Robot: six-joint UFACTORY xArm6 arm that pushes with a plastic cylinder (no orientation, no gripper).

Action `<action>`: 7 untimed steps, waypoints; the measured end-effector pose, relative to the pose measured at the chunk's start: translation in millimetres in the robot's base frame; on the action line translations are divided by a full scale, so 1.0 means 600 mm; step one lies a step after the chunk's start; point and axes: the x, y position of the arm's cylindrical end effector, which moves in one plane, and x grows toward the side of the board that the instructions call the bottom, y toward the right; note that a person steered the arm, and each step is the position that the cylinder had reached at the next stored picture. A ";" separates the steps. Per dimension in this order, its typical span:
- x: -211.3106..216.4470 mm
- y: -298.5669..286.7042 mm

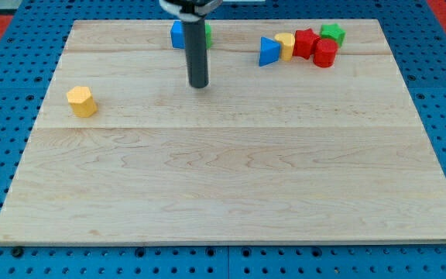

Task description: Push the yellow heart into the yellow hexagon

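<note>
The yellow heart (286, 45) sits near the view's top, right of centre, touching a blue triangle (269, 51) on its left and a red block (306, 42) on its right. The yellow hexagon (81, 101) lies alone at the view's left. My tip (199, 84) rests on the board between them, well left of and below the heart and far right of the hexagon. The rod rises to the view's top edge.
A blue block (179, 34) and a green block (207, 34) sit behind the rod at the top. A red cylinder (324, 53) and a green star (332, 32) close the cluster's right side. The wooden board (231, 178) lies on a blue pegboard.
</note>
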 end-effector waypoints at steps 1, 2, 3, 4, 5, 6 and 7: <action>-0.074 0.012; -0.129 0.098; -0.163 0.162; -0.174 0.199; -0.112 0.211; -0.039 0.212; -0.041 0.224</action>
